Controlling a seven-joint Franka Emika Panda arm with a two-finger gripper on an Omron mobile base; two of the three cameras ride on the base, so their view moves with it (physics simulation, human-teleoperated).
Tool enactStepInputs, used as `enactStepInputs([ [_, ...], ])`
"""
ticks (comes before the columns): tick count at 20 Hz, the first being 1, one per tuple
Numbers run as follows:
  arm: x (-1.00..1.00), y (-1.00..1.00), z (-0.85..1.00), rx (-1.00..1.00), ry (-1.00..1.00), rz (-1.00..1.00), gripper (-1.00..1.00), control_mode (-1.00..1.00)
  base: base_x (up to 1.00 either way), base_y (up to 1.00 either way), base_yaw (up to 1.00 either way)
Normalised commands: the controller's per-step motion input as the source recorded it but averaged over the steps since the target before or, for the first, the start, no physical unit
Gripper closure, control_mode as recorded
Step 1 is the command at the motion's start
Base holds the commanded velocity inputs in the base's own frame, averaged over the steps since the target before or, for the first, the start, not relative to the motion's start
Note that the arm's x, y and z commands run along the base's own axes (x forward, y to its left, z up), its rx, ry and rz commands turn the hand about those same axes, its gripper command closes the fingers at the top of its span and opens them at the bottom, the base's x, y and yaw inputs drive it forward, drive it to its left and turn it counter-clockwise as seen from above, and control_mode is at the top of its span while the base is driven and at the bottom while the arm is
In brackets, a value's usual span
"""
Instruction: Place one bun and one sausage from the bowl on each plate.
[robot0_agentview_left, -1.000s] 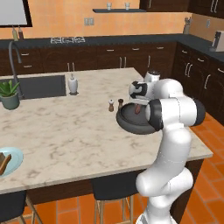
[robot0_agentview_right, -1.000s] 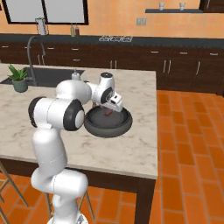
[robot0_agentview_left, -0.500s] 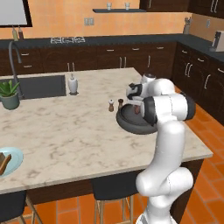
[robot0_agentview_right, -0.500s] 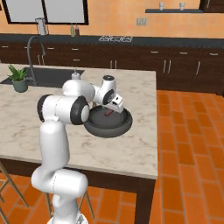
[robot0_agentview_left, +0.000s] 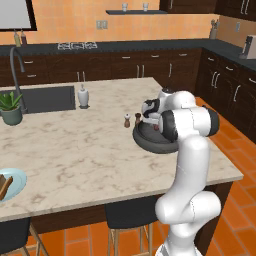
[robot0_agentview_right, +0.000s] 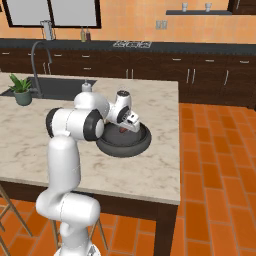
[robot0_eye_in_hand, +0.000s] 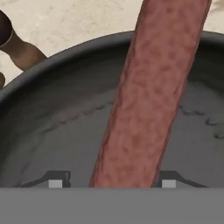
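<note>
Where close: sausage (robot0_eye_in_hand: 148, 100) between fingertips (robot0_eye_in_hand: 54, 180)

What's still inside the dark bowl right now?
One sausage lies in the bowl, running up between the gripper tips. The arm covers part of the bowl in both base views, so anything else there is hidden.

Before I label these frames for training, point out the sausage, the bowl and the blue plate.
sausage (robot0_eye_in_hand: 151, 96), hand view, middle of its length.
bowl (robot0_agentview_right: 131, 149), right base view, near outer wall.
blue plate (robot0_agentview_left: 17, 180), left base view, bare right side.
</note>
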Motion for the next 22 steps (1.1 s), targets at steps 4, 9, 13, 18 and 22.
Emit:
enactStepInputs([
  [4, -0.14, 0.18, 0.01, 0.0, -0.09, 0.0, 1.0, -1.0, 0.0, 0.0, 0.0],
  [9, -0.75, 0.03, 0.66, 0.0, -0.22, 0.0, 1.0, -1.0, 0.0, 0.0, 0.0],
  [13, -0.99, 0.01, 0.8, 0.0, -0.19, 0.02, 1.0, -1.0, 0.0, 0.0, 0.0],
  [18, -1.0, 0.05, 0.46, 0.0, -0.14, 0.15, 1.0, -1.0, 0.0, 0.0, 0.0],
  [22, -1.0, 0.18, 0.39, -0.03, -0.06, 0.2, 1.0, -1.0, 0.0, 0.0, 0.0],
])
